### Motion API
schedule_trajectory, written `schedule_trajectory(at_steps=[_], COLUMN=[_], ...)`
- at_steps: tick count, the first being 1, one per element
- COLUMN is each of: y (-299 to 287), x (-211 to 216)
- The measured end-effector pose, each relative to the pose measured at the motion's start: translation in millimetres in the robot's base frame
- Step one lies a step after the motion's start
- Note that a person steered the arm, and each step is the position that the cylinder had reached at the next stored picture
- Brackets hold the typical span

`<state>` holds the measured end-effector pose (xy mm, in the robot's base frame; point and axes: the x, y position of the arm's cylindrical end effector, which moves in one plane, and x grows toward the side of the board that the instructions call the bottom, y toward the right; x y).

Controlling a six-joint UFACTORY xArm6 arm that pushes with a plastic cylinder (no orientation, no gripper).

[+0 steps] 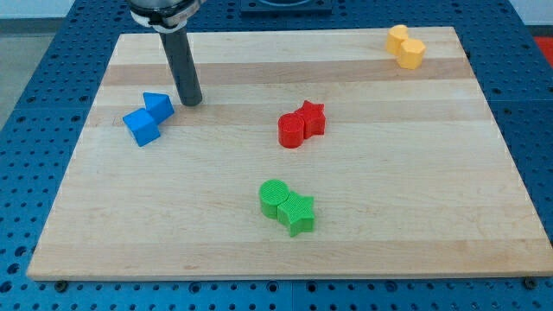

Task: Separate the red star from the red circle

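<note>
Jaws are something this arm lacks: it ends in a plain dark rod, holding nothing, and my tip (192,101) rests on the board toward the view's upper left. It sits well apart from the red pair, just beside the blue blocks.

Near the middle of the board, the red star (311,117) and the red circle (292,130) stand touching each other, the star to the view's upper right of the circle.

Below them, toward the view's bottom, the green circle (275,198) and the green star (298,213) are also pressed together, the star on the lower right.

At the view's left, two blue blocks touch: the upper blue block (158,105) lies just left of my tip, and the lower blue cube (141,127) sits beside it, further left and down.

In the view's top right corner, a pair of yellow blocks (405,46) sits close to the edge of the wooden board (415,190). I cannot make out their shapes with certainty.
</note>
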<state>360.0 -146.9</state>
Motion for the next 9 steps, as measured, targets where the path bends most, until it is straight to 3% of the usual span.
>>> schedule_trajectory(at_steps=[5,9], y=[49,151], x=[101,111])
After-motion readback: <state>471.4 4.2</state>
